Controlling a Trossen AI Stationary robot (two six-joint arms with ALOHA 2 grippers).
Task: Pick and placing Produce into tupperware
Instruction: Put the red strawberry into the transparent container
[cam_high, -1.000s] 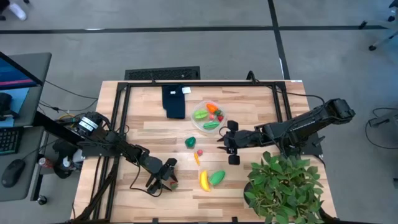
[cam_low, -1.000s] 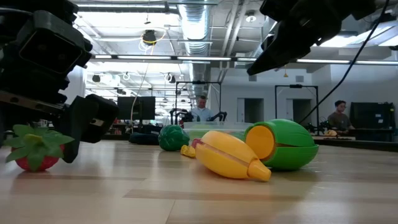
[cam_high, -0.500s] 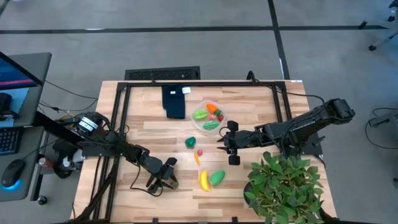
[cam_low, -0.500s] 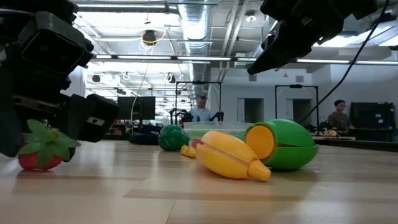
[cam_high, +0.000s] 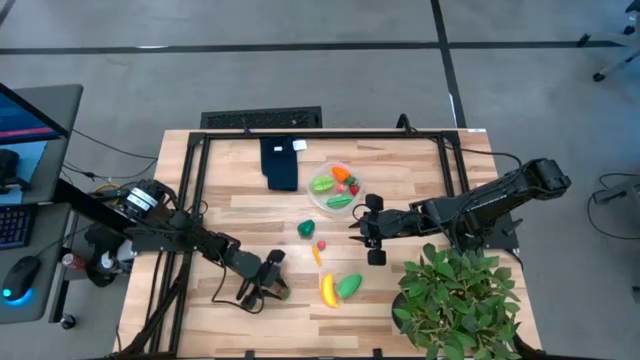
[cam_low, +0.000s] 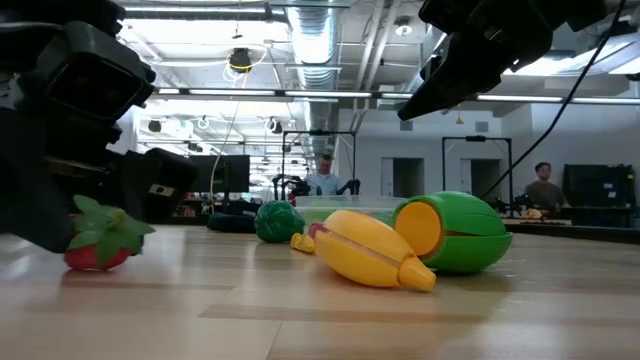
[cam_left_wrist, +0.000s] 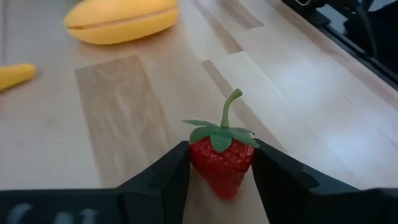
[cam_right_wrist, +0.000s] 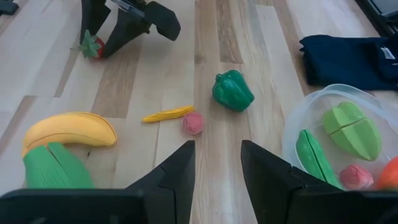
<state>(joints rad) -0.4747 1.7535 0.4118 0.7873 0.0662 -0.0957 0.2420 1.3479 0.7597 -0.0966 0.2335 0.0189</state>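
My left gripper (cam_high: 266, 287) is near the table's near edge, shut on a small red strawberry (cam_left_wrist: 221, 163) with a green leafy cap; the strawberry (cam_low: 100, 247) also shows in the low view. My right gripper (cam_high: 362, 230) hovers open above the table's middle, just near of the clear round tupperware (cam_high: 333, 187). The tupperware (cam_right_wrist: 336, 135) holds green pieces, an orange carrot and red bits. Lying on the wood are a green pepper (cam_high: 306, 229), a small red piece (cam_high: 322, 244), an orange sliver (cam_high: 316, 257), a yellow banana (cam_high: 327, 290) and a green piece (cam_high: 349, 286). My left gripper pinches the strawberry's red body (cam_left_wrist: 205, 163) between its two fingers (cam_left_wrist: 168, 177), one on each side. The fingers come slanting down from the table's left. The leafy cap and stem (cam_left_wrist: 229, 109) stand free above the fingers, tilted. The strawberry's underside (cam_low: 92, 264) sits at the table top.
A dark blue folded cloth (cam_high: 281, 162) lies near the far edge. A big leafy potted plant (cam_high: 458, 300) fills the near right corner, close to my right arm. Bare wood lies between the strawberry and the banana. People stand in the room beyond the table.
My left gripper's fingers have closed in on the strawberry and taken hold of it. The strawberry has shifted a little toward the banana and tipped over to one side. My right arm has kept still.
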